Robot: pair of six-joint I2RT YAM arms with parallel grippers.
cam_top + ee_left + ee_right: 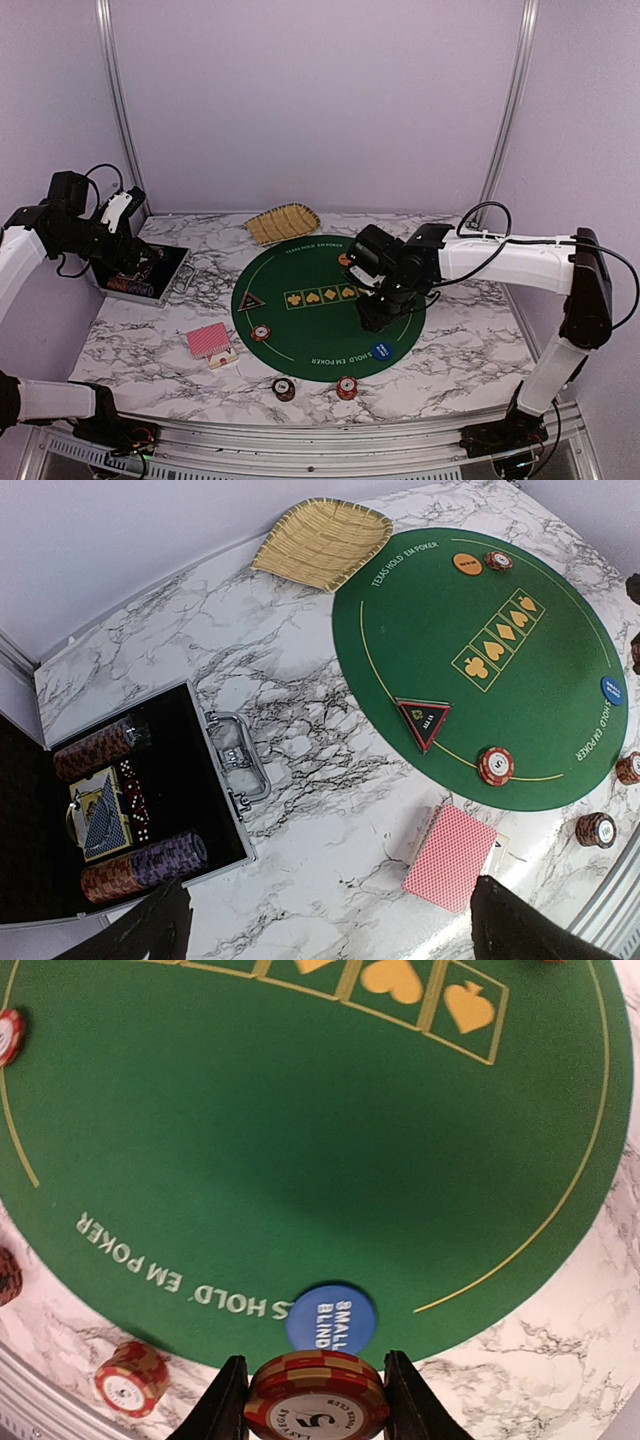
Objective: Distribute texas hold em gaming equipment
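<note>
My right gripper (317, 1400) is shut on a small stack of red-and-white poker chips (317, 1395), held over the near right edge of the green poker mat (330, 300), right beside the blue button (330, 1317). From above, the right gripper (378, 318) hangs over the mat. My left gripper (335, 930) is open with nothing in it, high over the marble between the black case (215, 810) and the red-backed card deck (450, 857). On the mat lie the black triangular button (424, 720), an orange button (467, 563) and single chip stacks (496, 765).
A yellow woven basket (282, 223) sits behind the mat. The open case (140, 270) at far left holds rows of chips. A red chip stack (346, 387) and a dark one (284, 388) stand on the marble by the near edge.
</note>
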